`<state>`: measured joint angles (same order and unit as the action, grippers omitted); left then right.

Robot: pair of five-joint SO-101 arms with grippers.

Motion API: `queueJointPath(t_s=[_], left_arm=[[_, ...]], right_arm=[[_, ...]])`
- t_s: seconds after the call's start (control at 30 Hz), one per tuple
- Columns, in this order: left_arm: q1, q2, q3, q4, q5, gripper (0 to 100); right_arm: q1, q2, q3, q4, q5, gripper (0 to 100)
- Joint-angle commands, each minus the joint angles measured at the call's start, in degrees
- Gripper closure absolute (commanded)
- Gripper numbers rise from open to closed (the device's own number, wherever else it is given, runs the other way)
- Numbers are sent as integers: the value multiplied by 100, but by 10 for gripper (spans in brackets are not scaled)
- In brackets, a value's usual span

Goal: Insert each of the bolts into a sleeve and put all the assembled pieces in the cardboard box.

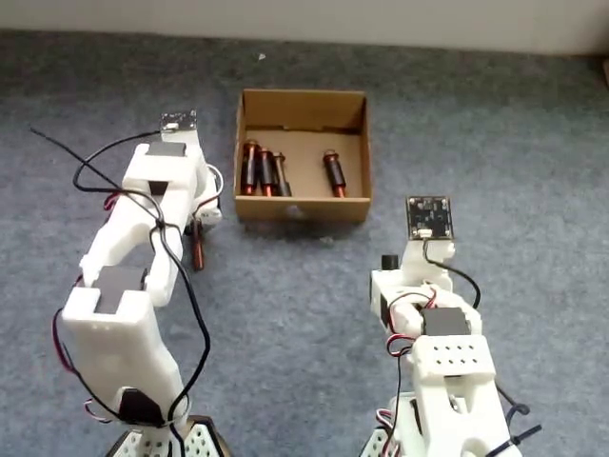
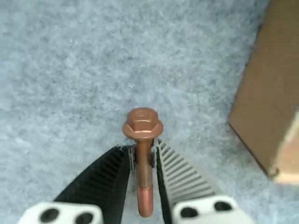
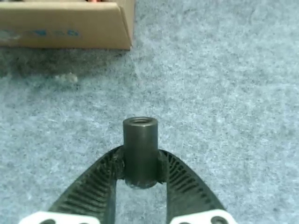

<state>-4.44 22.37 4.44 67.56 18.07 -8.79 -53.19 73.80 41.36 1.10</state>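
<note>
Left hand [image 2: 142,150] is hanging beside the cardboard box [image 1: 302,209], pinching a bolt [image 2: 142,127] by its shank. Right hand [image 3: 140,158] is pinching a sleeve [image 3: 140,140], one end hiding between the fingers [image 3: 96,182].

The cardboard box [image 1: 303,208] holds seemingly four assembled pieces [image 1: 333,173]; the left arm's bolt [image 1: 198,249] hangs near it.

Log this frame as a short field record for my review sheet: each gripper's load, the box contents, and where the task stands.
left gripper: shut on a copper-coloured hex-head bolt, head pointing away from the wrist, beside the box
right gripper: shut on a dark cylindrical threaded sleeve, open end outward
box: open brown cardboard box holding several assembled pieces lying flat
surface: grey carpet
progress: held bolt and sleeve apart, not yet joined
</note>
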Motion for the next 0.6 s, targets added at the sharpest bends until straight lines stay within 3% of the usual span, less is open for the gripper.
queueJointPath(t_s=[0.0,0.17,0.57], left_arm=[[215,-1235,286,26,-343,995],[585,-2527,971,-281,-571,995],[1235,-5051,3855,-2699,-563,995]], right_arm=[[-268,-127,-40,-75,35,989],[-312,-127,-40,-75,18,991],[-752,-277,-66,40,9,992]])
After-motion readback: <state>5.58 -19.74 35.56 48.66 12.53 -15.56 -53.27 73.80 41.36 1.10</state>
